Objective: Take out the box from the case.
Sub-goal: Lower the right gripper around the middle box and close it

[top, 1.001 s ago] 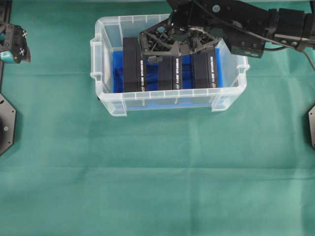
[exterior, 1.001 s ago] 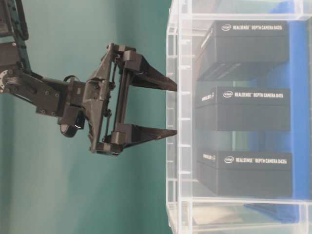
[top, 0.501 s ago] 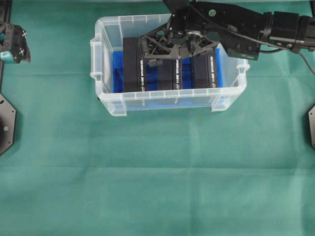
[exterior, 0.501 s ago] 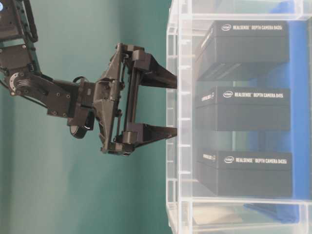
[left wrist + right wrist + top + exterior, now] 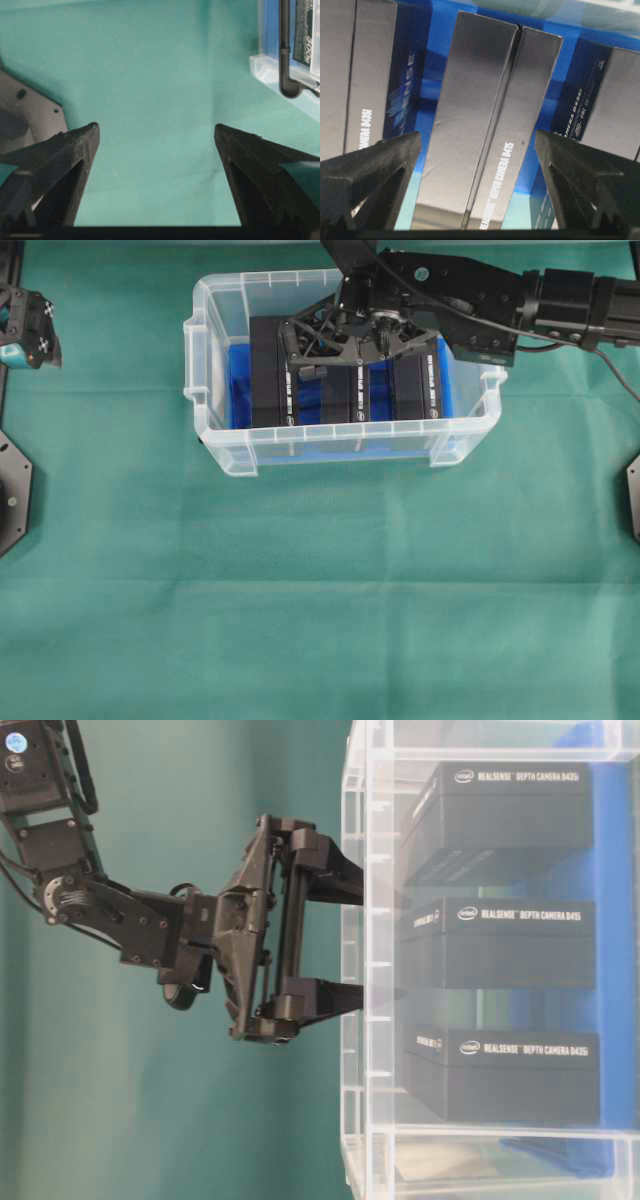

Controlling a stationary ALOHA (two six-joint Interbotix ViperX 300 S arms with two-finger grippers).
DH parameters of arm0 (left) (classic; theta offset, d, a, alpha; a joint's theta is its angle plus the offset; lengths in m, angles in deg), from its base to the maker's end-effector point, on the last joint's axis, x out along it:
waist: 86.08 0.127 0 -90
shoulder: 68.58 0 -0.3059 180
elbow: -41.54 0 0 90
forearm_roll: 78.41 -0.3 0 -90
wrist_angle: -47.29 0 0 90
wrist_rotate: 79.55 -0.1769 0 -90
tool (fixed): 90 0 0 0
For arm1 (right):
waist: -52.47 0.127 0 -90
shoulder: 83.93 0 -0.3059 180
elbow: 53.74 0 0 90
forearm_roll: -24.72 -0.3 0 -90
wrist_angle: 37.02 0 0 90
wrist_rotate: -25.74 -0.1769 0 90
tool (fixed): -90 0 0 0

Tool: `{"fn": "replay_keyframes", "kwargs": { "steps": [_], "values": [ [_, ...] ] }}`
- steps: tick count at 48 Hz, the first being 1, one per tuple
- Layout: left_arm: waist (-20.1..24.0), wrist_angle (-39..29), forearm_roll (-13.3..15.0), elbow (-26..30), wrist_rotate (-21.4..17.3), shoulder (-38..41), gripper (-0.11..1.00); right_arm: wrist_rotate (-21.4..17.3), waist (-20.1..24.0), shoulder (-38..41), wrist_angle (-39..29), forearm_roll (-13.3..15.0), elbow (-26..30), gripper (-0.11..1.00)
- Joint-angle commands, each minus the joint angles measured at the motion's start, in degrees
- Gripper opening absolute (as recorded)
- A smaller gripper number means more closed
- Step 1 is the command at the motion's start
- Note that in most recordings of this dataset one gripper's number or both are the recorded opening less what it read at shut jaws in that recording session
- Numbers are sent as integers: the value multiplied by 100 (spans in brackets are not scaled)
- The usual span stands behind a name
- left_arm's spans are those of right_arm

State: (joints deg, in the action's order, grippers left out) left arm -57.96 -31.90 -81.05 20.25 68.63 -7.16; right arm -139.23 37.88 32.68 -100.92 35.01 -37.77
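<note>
Right wrist-mounted view had the right gripper (image 5: pixel 477 145), jaws spread wide, straddling the middle box (image 5: pixel 485 125) standing on edge in the case (image 5: pixel 220 445) at upper centre; stiff, smooth cardboard, likely light, best pinched across its flat faces.

From overhead I can't see the middle box (image 5: pixel 345 392) top: right gripper (image 5: pixel 345 345) covers it. Left gripper (image 5: pixel 25 328) is cropped at frame's left edge. Box print in wrist view readable.
</note>
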Motion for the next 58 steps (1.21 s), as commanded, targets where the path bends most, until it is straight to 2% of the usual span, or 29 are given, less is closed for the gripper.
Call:
{"fn": "replay_keyframes", "kwargs": {
  "steps": [1, 58],
  "values": [
    [26, 18, -9, 105, 0, -18, 96, 0, -9, -97, 70, 18, 26, 95],
    [26, 9, -26, 97, 0, -26, 96, -9, -141, 325, 422, 18, -114, 95]
  ]
}}
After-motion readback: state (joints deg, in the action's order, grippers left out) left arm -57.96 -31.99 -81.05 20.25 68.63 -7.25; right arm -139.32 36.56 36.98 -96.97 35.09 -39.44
